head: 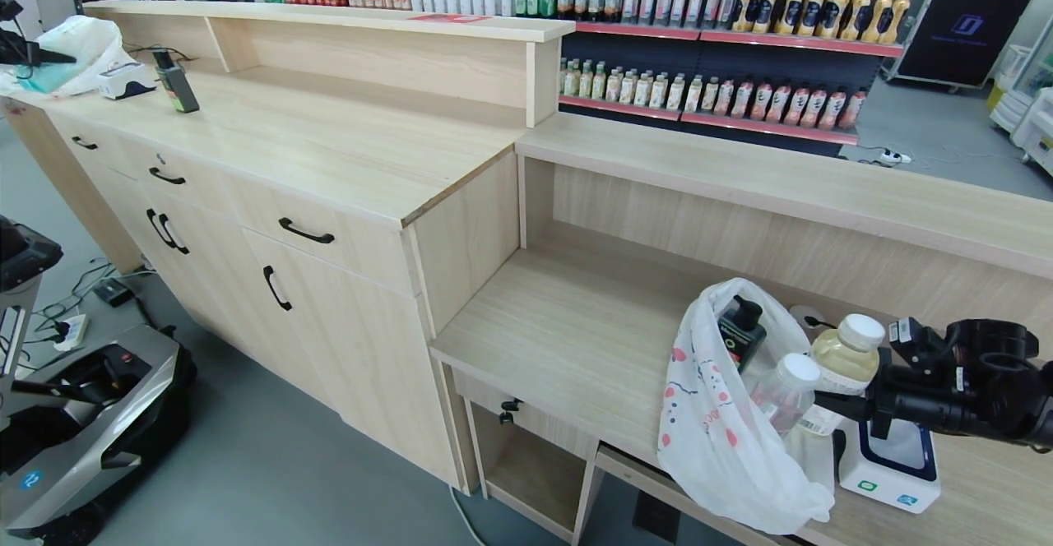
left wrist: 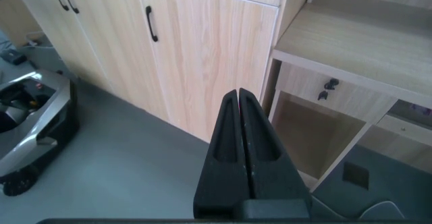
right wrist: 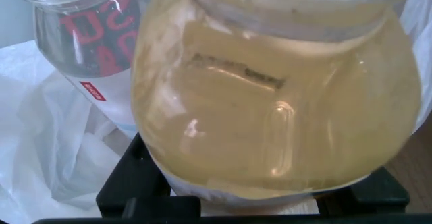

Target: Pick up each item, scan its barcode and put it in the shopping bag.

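Okay, right jaws: clamped on juice bottle (head: 847, 361), at 4 o'clock in head view.
Juice bottle: pale yellow, white cap, upright, at mouth of shopping bag (head: 707, 439), on its 3 o'clock side, just beside clear bottle (head: 781, 394).
Shopping bag: white plastic, on table (head: 576, 340) near front edge; holds clear bottle and black pump bottle (head: 739, 334).
Scanner (head: 892, 472): white box on table, at 4 o'clock of bag, just beside it.
Left jaws: pressed together, holding nothing, over floor near cabinet doors (left wrist: 202, 48).
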{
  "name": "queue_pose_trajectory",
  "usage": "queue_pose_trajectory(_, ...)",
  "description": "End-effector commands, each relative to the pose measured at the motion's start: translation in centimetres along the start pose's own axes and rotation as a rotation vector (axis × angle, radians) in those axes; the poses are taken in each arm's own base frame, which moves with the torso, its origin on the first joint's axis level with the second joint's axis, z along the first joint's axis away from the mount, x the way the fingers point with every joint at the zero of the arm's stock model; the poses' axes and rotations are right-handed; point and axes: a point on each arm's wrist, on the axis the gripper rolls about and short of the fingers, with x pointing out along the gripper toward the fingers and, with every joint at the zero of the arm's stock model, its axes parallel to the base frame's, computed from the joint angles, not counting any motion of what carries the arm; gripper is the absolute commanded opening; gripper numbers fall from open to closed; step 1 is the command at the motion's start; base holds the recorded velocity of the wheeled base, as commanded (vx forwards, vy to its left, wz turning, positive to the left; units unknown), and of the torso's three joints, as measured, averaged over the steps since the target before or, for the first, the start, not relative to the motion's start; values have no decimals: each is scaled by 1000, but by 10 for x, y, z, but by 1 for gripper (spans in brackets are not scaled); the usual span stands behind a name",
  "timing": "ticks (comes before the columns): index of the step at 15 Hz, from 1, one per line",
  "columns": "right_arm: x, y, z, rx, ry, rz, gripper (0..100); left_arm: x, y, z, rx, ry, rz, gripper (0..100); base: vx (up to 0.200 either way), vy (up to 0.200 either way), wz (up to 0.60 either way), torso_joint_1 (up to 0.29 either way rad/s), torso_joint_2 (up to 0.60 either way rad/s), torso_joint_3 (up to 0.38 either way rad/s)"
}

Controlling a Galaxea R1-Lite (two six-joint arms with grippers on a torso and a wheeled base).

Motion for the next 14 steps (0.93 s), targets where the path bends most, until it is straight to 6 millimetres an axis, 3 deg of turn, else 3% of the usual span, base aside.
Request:
queue_pose_trajectory(1, 7, -3, -2, -8, -4, 14, 0, 0, 0, 0, -1, 0, 0, 0, 0, 0, 0, 0, 0, 0)
queue_pose_trajectory(14, 30, -13, -12, -25, -13, 55, 0, 0, 0, 0, 0, 0, 0, 0, 0, 0, 0, 0, 0, 0)
